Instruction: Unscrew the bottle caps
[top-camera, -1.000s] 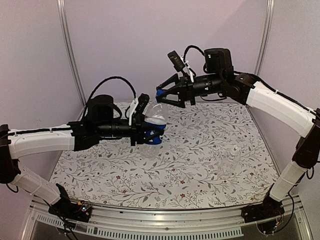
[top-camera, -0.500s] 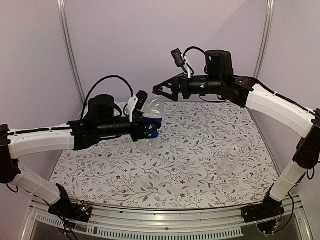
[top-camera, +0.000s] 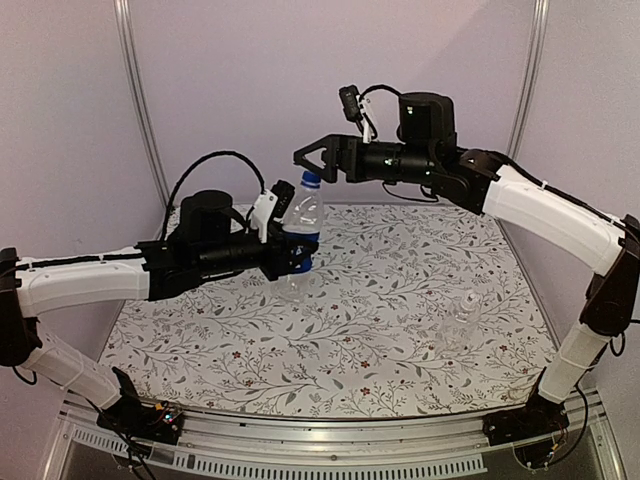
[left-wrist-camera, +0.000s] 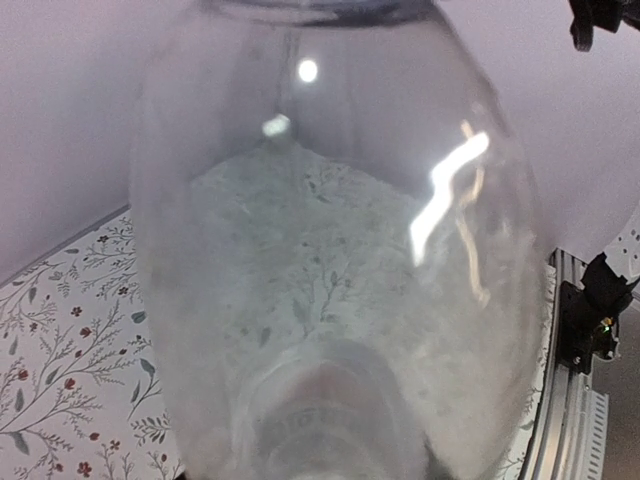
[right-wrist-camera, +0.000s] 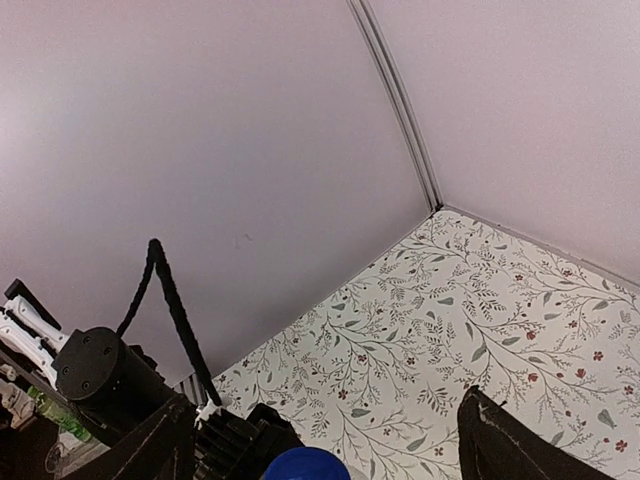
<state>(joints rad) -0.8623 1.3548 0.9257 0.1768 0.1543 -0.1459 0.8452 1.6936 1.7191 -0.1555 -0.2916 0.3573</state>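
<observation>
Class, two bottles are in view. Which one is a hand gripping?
The blue-labelled bottle with the blue cap, clamped in the left hand. The clear unlabelled bottle sits alone on the right of the table, untouched.

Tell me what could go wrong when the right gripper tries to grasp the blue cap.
1. The blue cap shows only at the bottom edge of the right wrist view, below the open right gripper. Closing now could miss or clip it.
2. Only the left gripper steadies the labelled bottle, so twisting might turn the bottle in its grip.
</observation>
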